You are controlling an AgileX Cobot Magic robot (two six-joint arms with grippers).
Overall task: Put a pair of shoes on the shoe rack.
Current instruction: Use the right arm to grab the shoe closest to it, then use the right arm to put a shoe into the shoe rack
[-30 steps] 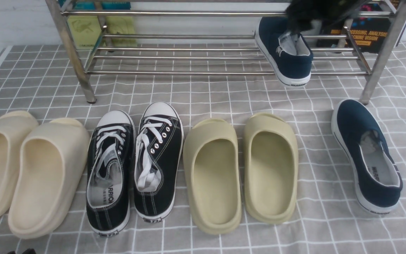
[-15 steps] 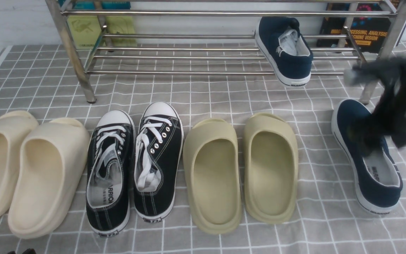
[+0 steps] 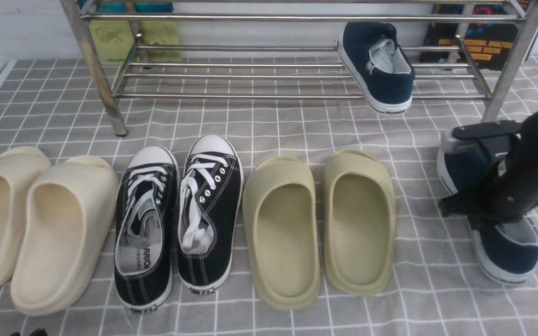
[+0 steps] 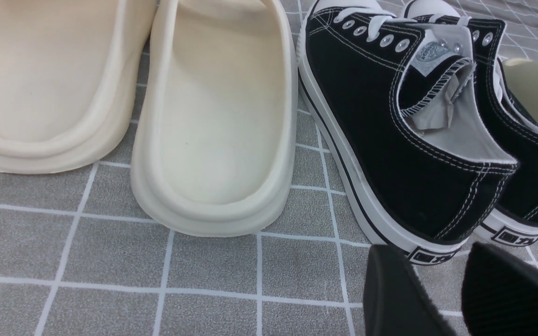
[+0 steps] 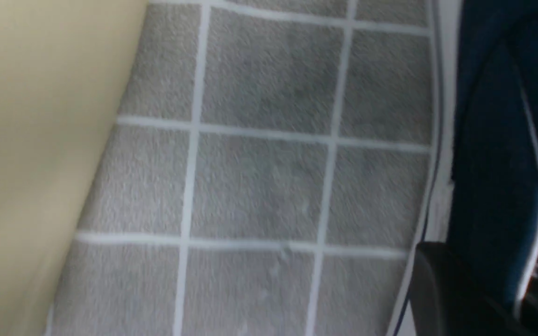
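One navy-blue slip-on shoe [image 3: 381,70] rests tilted on the low bars of the steel shoe rack [image 3: 250,95], at its right end, heel hanging over the front bar. The other navy shoe [image 3: 507,254] lies on the cloth at the right, by the rack's front right leg. My right gripper [image 3: 493,205] is down on this shoe. In the right wrist view the gripper [image 5: 488,298] has one finger outside and one inside the shoe's side wall [image 5: 488,140], closed on it. My left gripper [image 4: 432,252] hovers low on the near side of the shoes, jaws slightly apart and empty.
On the grey checked cloth stand cream slides [image 3: 31,224], black lace-up sneakers [image 3: 178,214] and olive slides [image 3: 320,224] in a row. The nearest olive slide [image 5: 26,140] lies left of the navy shoe. Books [image 3: 484,42] stand behind the rack.
My right arm left the shoe on the rack, swung down to the right and settled onto the navy shoe on the cloth. That shoe has shifted slightly. The left arm has not moved.
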